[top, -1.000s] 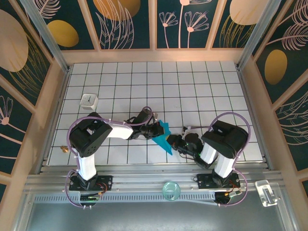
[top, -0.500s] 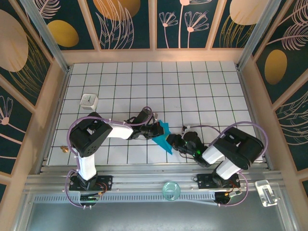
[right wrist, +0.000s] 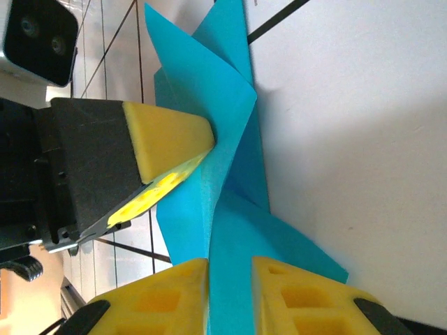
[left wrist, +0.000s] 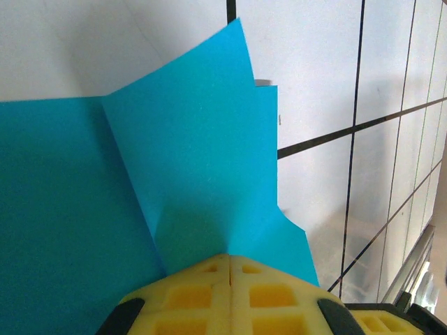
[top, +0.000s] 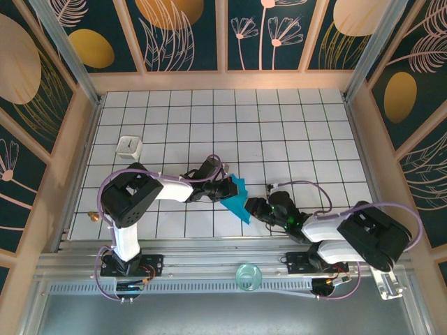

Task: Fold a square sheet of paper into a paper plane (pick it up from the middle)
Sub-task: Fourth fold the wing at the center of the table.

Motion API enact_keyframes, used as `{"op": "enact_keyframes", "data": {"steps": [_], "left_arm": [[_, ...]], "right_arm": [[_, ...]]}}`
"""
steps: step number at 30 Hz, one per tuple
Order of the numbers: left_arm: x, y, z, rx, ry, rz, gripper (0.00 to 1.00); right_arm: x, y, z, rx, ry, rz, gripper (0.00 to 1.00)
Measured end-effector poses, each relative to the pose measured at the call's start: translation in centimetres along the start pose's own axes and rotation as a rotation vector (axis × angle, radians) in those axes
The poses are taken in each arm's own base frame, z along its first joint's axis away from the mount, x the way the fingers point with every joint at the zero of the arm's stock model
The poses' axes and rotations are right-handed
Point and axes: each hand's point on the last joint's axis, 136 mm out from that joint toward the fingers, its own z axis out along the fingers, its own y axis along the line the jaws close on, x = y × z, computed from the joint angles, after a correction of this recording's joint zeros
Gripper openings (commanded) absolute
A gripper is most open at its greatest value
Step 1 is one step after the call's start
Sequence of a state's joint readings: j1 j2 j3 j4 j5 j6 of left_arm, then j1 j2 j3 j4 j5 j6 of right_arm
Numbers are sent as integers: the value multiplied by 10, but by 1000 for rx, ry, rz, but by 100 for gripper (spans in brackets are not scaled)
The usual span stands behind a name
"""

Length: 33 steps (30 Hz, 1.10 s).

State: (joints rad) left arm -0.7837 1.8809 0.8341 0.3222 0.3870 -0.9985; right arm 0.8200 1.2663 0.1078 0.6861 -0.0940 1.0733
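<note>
Left side of the white grid surface (top: 279, 125): 1 small white cube (top: 128, 146), standing alone and well apart from everything else, plus 1 tiny brass-coloured bit (top: 91, 216) at the surface's left edge, too small to identify. 2 arms and 2 claws, both meeting at 1 teal paper plane (top: 239, 197) near the middle of the front rows. The left arm reaches right and low, and the left claw (top: 230, 189) is clamped on the plane's left side. In the left wrist view the two yellow pads (left wrist: 188, 286) are pressed together with no gap, and the paper (left wrist: 195, 160) fans out from the seam with 1 sharp crease and at least 2 overlapping layers. From above the plane reads as a slim pointed piece, tip toward the near edge, lying between the claws. On the near rail below it sits 1 clear ring (top: 247, 276). The right claw (top: 251, 207) is at the plane's right lower edge. The right wrist view shows its 2 yellow pads (right wrist: 174, 293) parted, with a paper edge (right wrist: 209, 91) running through the gap, so it is not pinching; can't tell if either pad touches it. The same view shows the left claw's tip against the fold. The right arm lies low and stretched toward the right near corner, where 1 clear plastic piece (top: 386, 279) sits partly behind it.
</note>
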Motion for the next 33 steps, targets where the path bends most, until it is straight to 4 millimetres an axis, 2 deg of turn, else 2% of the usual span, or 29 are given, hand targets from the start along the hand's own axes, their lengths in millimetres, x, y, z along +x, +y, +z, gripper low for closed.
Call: {"op": "enact_keyframes", "data": {"steps": [8,21,33], "left_arm": [[-1,0,0,1,0,-2,0],[0,0,0,1,1,-1,0],[0,0,0,2,3,-2,0]], "right_arm": [[-3,-1,-13,33,-13,-72,25],[13,4,-8,70,48,-159,26],[17,11,-9,70,42,-199,28]]}}
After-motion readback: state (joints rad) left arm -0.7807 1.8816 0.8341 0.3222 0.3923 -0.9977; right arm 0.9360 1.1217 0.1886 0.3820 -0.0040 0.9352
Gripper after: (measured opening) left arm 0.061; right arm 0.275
